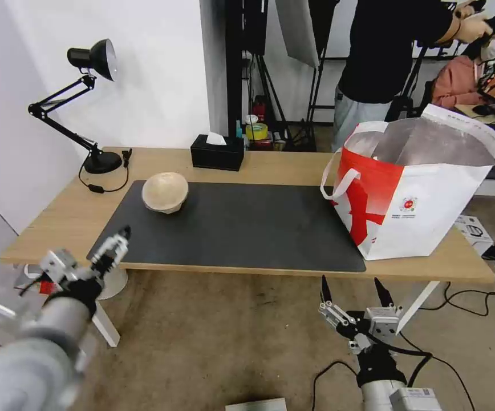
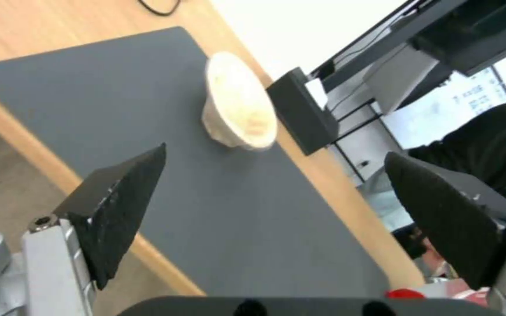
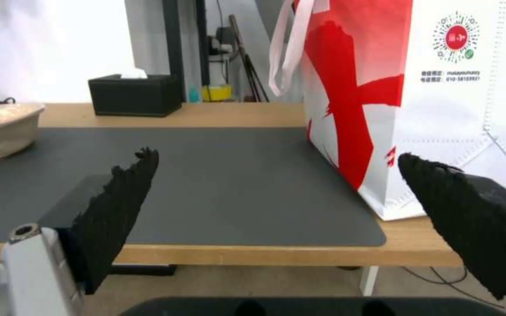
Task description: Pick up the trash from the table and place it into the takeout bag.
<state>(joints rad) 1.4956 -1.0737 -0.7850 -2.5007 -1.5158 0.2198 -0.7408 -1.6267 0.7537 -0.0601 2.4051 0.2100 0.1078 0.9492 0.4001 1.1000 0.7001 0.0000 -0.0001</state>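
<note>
Both claws hang spread wide and empty before the table's [image 1: 270,165] near edge, left claw [image 1: 113,245], right claw [image 1: 353,294]. Takeout bag [image 1: 424,211] stands at the mat's [image 1: 247,228] right end; beige bowl [image 1: 165,192] stands upright at its far-left corner.

The light-wood desk [image 1: 270,165] carries a dark grey mat [image 1: 242,225], a black lamp [image 1: 88,103], a black tissue box [image 1: 217,153] and the white-and-red bag [image 1: 418,188]; a beige bowl [image 1: 165,192] sits on the mat.

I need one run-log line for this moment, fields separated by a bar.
left tool: open, near mat's front-left corner | right tool: open, below table edge | beige bowl: on mat | takeout bag: upright, open
</note>
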